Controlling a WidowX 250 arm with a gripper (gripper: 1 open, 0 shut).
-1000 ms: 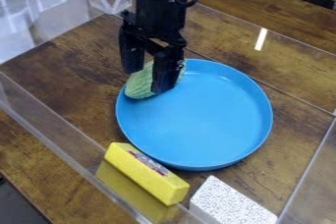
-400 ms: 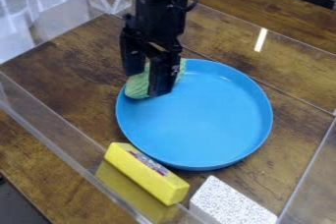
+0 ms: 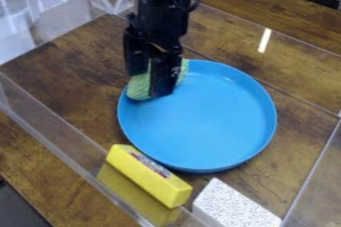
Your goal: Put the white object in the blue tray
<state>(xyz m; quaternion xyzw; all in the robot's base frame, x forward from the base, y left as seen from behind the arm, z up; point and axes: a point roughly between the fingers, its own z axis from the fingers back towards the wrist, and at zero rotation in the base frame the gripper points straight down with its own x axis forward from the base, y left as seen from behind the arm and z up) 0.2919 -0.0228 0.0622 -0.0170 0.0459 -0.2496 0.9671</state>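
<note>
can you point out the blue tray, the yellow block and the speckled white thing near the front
blue tray (image 3: 220, 121), camera view, bare floor of the dish
yellow block (image 3: 144, 173), camera view, middle of its top face
speckled white object (image 3: 237, 207), camera view, centre of its visible top

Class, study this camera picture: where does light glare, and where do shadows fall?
In the camera view, a bright streak of glare marks the dark wooden table; the large round blue plastic tray shines softly, and the black pincer darkens the tray's rim beneath it.
</note>
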